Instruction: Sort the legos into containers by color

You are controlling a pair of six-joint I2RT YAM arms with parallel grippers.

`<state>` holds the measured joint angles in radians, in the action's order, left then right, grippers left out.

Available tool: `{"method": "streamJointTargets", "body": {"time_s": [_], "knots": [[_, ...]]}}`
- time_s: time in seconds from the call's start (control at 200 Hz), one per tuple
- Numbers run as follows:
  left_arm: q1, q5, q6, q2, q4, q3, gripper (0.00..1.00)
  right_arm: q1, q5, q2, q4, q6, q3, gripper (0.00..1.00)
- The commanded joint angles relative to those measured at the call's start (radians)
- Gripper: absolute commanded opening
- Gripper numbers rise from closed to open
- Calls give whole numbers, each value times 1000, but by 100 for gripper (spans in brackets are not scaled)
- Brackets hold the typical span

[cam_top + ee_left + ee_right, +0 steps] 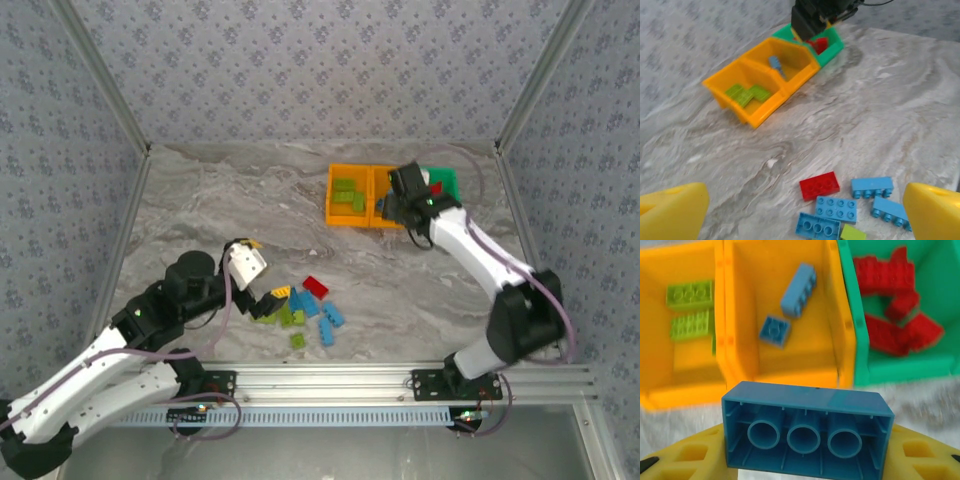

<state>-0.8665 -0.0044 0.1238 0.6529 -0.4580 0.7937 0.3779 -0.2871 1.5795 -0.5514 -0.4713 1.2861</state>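
The oblong light blue lego (807, 427) sits right under the right wrist camera, clamped by its short ends between the yellow fingers (682, 455) of the right hand (406, 200). Its hollow underside with three tubes faces the lens. The hand is partly closed, just enough to pinch the brick. It hangs above the row of three bins at the far right of the tabletop (250, 200).

The step in hand looks like the drop into the middle orange bin (790, 374), which already holds two blue bricks (798, 290). The left orange bin (660, 395) holds lime green ones, and the green bin (900, 372) holds red.

From the wrist view the brick appears to sit over the near wall of the middle bin, not over its floor. So the hand should probably go a little farther forward before letting go. The brick's long side lies across the bin, so it should be centred between the two side walls. Otherwise an end may catch the rim or tip into the green bin. Opening low and straight over the floor would be safest.

The left hand (266, 298) is spread wide and empty, over the loose legos (836, 208) near the front edge.
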Motion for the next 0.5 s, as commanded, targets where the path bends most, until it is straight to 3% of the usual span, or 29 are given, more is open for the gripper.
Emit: {"method": "streamJointTargets", "body": {"time_s": [0.0, 0.085, 0.235, 0.39, 0.495], "knots": [[-5, -217, -165, 18, -129, 99, 99, -53, 54, 177, 11, 84, 147, 52], [-2, -288, -250, 12, -202, 117, 99, -73, 60, 275, 6, 75, 244, 57], [-1, -341, -378, -15, -248, 100, 99, -85, 83, 378, -75, 63, 390, 76], [10, -352, -432, -17, -246, 81, 99, -80, 85, 321, -110, 70, 399, 81], [34, -332, -443, 5, -242, 85, 99, -65, 112, 190, -98, 65, 296, 80]]}}
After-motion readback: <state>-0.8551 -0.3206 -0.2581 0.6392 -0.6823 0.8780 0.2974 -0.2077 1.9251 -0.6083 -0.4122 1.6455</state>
